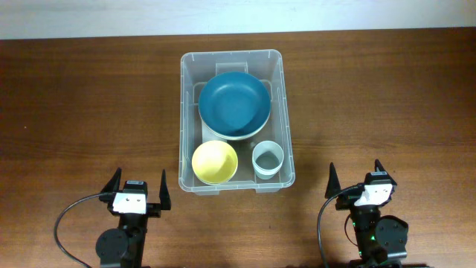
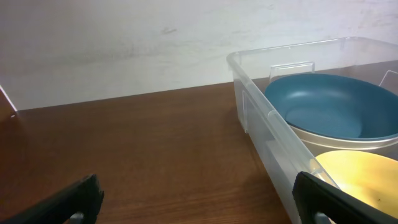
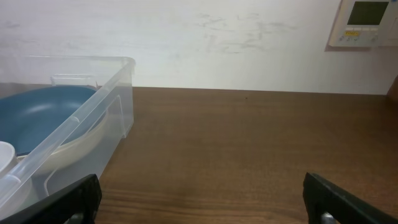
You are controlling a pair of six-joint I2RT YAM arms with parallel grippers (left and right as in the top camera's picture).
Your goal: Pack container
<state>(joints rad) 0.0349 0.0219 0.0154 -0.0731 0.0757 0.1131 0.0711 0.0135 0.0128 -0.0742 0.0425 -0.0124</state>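
The clear plastic container (image 1: 186,112) stands at the middle of the table. Inside it a large blue bowl (image 1: 233,103) fills the far part. A yellow bowl (image 1: 215,161) sits at the near left and a pale grey cup (image 1: 268,158) at the near right. My left gripper (image 1: 138,189) is open and empty, near the front edge, left of the container. My right gripper (image 1: 354,179) is open and empty, right of it. The left wrist view shows the container wall (image 2: 261,118), the blue bowl (image 2: 329,106) and the yellow bowl (image 2: 360,177). The right wrist view shows the container (image 3: 93,109) and the blue bowl (image 3: 43,112).
The brown wooden table (image 1: 89,104) spreads to both sides of the container. A pale wall (image 3: 205,43) runs behind it, with a white wall control panel (image 3: 364,22) at the upper right in the right wrist view.
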